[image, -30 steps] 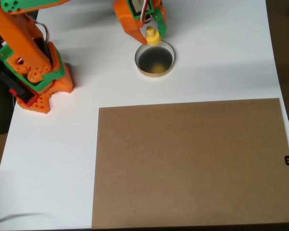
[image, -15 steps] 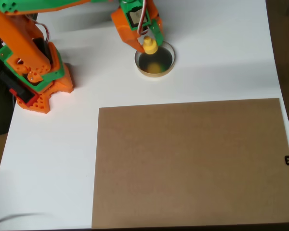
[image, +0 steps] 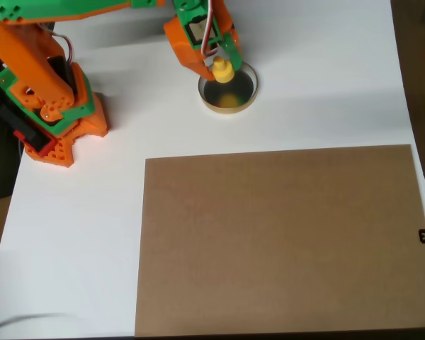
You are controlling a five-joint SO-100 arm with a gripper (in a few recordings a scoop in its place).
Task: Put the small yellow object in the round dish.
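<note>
Overhead view: the orange gripper [image: 222,65] is pinching the small yellow object [image: 222,70] between nearly closed jaws, holding it over the inside of the round dish [image: 244,100]. Releasing here should land it in the dish.

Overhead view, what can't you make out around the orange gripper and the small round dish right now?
- Whether the small yellow plastic piece touches the black-bottomed round dish or hangs above it: looking straight down hides height.
- The dish's upper-left rim: covered by the orange gripper.
- The gripper's fingertips: too small and hidden by its own body.
- The orange arm's upper part: cut off by the top edge.
</note>
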